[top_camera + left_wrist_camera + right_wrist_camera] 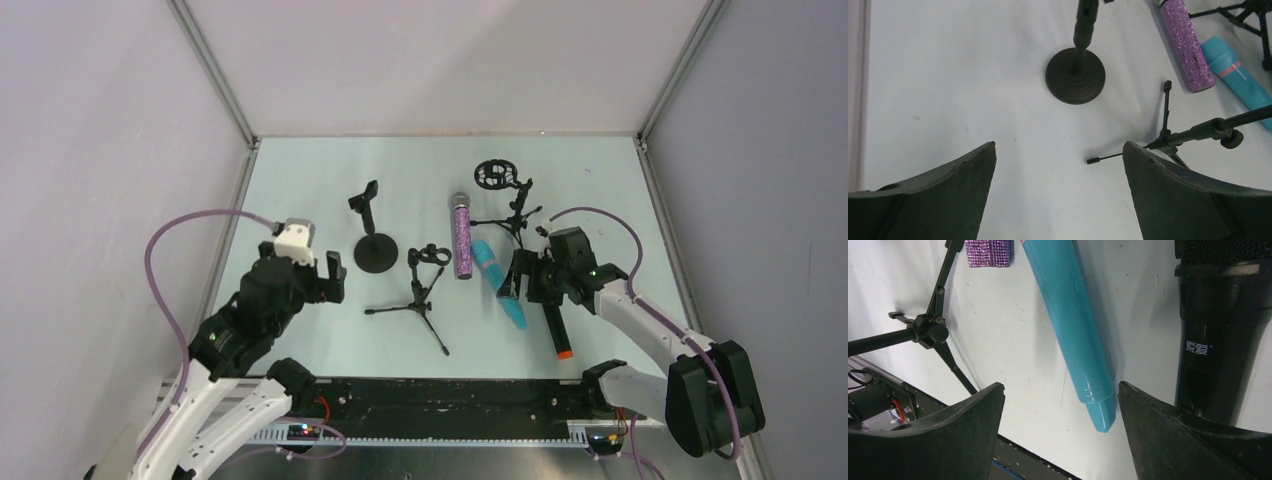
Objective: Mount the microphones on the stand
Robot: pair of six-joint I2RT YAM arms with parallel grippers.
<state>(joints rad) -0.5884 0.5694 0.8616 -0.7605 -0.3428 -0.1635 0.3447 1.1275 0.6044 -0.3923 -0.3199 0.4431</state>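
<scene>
The pale green bench carries everything, with two arms at its near edge. The left arm hangs over bare bench at the near left. Its jaws are spread fully wide, holding and touching nothing. The right arm reaches in to the near right. Its jaws are also well apart and grip nothing. From the right wrist, the tail of the light blue microphone lies on the bench in the gap between them. The black microphone runs just beside one finger, and whether they touch cannot be told.

There are three stands. The round-base stand is upright left of centre. A tripod stand is at the middle, and a second tripod stand with a ring mount is at the back right.

There are three microphones, all lying flat on the bench and none in a clip. The purple glitter microphone lies between the two tripods, and the light blue one is just right of it. The black one is nearest the right arm, with its orange end toward the near edge.

Only the overhead view shows that orange end, the purple microphone's silver head and the ring mount. Only the right wrist shows white lettering on the black barrel. The left wrist shows the round base and the purple and blue bodies, but not the black microphone.
</scene>
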